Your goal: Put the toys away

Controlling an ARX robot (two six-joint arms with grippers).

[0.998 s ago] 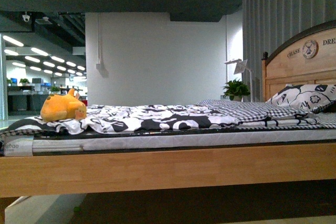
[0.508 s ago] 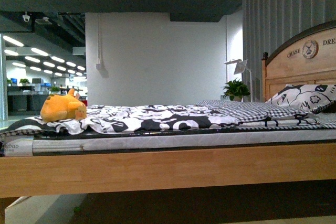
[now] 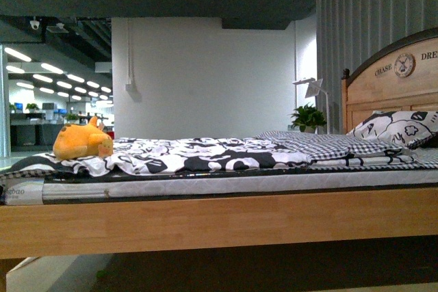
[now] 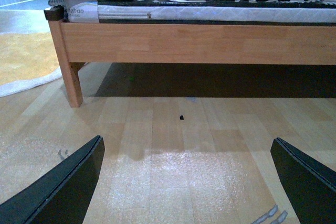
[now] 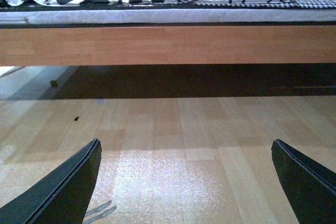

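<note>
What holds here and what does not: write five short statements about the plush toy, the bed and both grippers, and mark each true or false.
1. The orange plush toy lies on the black-and-white quilt. True.
2. The left gripper is shut on the plush toy. False: it is open and empty, above the wooden floor.
3. The right gripper is open and holds nothing. True.
4. A potted plant shows beside the headboard. True.
5. The plush toy leans against the headboard. False: it lies at the opposite end of the quilt.
</note>
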